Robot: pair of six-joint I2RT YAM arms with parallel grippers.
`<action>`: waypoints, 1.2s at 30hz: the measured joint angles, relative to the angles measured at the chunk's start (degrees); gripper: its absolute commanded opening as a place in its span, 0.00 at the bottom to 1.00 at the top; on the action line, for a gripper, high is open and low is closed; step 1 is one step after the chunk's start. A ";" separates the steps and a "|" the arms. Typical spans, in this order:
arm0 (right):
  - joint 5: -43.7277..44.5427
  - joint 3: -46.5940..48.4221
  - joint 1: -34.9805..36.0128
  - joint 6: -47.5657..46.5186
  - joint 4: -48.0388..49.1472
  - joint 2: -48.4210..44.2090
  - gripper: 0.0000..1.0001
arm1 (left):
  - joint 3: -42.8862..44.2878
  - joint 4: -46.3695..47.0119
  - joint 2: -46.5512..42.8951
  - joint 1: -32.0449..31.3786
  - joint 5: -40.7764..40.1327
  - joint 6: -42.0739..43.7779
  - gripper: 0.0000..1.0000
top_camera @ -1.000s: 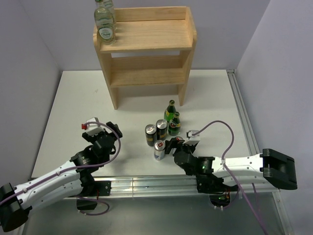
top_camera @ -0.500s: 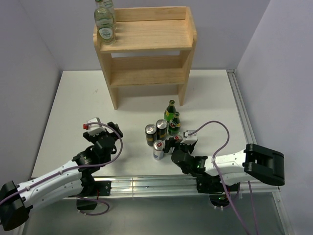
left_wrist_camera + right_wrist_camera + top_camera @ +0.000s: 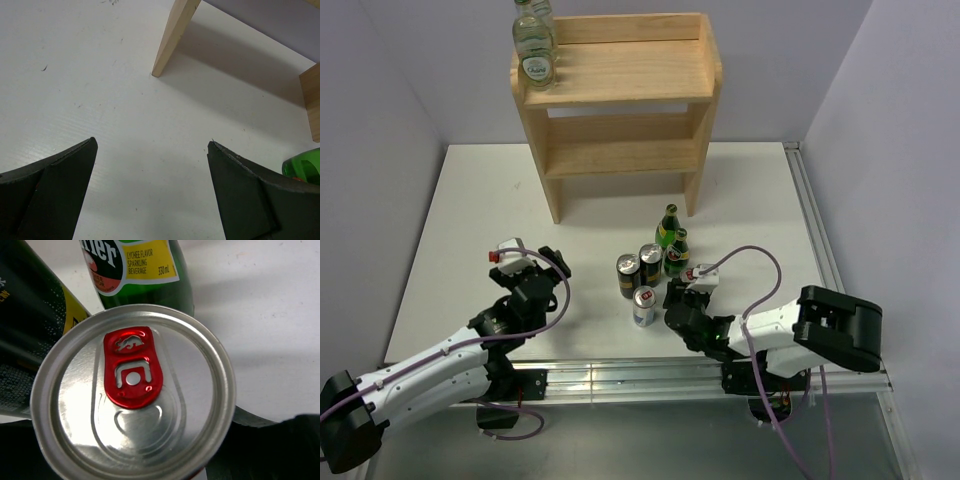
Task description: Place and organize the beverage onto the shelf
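Top external view, from the near edge of the counter [image 3: 470, 220] outward.

Right gripper [image 3: 658, 302]: clenched on the silver can [image 3: 644, 303], reaching in from the can's right side. In the right wrist view, lid with red tab filling the frame, dark fingers [image 3: 280, 450] low on either side.

Silver can: upright, long axis vertical, at the right of the cluster, beside the green bottles.

Left gripper [image 3: 545, 265]: released, holding nothing, over bare counter toward the near-left, well apart from the cluster and farther from every drink than the right.

Left of the silver can: two black-and-gold cans [image 3: 628, 272], upright, near it; touching or not, cannot tell.

Beyond those, toward the counter's middle: two green bottles [image 3: 667, 228], upright, one close behind the can in the right wrist view.

Far edge: shelf [image 3: 620, 75], open front facing the arms, two pale glass bottles [image 3: 533, 45] at the left end of the top tier.

Bearing for the coming move, as judged: shelf straight beyond the can and slightly left. Best lifted clear of its neighbours before being carried toward the far edge.
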 measured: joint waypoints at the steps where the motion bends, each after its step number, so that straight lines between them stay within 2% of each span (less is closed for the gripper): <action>1: -0.22 0.28 -0.11 0.04 -1.20 -0.52 0.00 | 0.00 0.00 0.07 0.15 0.09 0.09 0.99; 4: -0.48 0.83 -0.04 0.48 -7.54 -5.29 0.00 | 0.00 0.00 0.17 0.50 0.28 0.20 0.99; 8: -0.13 4.55 0.61 -0.24 -18.03 -16.72 0.00 | 0.00 0.00 0.50 0.83 0.72 0.35 0.99; 13: -0.33 16.46 1.07 -7.96 -25.83 -28.04 0.00 | 0.00 0.42 0.46 1.38 1.51 0.79 0.99; 16: -0.31 25.75 1.16 -14.73 -27.41 -29.22 0.00 | 0.00 0.44 0.46 1.70 1.77 0.85 0.99; 21: -3.41 43.10 -0.72 -27.61 -26.99 -25.00 0.00 | 0.00 0.50 0.48 2.03 2.23 1.05 0.99; 27: -11.34 64.85 -10.03 -38.14 -29.09 -13.29 0.00 | 0.00 1.11 0.48 2.32 3.08 1.22 0.99; 36: -20.20 91.47 -21.05 -45.35 -35.30 5.20 0.00 | 0.00 1.33 0.46 2.80 3.69 1.25 0.99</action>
